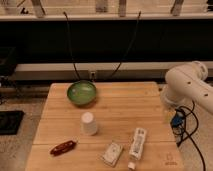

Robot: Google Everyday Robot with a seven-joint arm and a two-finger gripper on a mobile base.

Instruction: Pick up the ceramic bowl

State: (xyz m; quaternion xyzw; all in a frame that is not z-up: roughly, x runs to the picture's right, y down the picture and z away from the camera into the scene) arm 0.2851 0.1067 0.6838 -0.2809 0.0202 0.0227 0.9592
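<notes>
Glossy, shallow round green ceramic bowl rests upright on the pale wood-grain table, far left. The gripper, jaws open, is hidden behind the smooth white arm at the right edge.

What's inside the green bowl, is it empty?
Empty: the bowl shows only its shiny green inside. The gripper is out of view, past the white arm at the right.
</notes>
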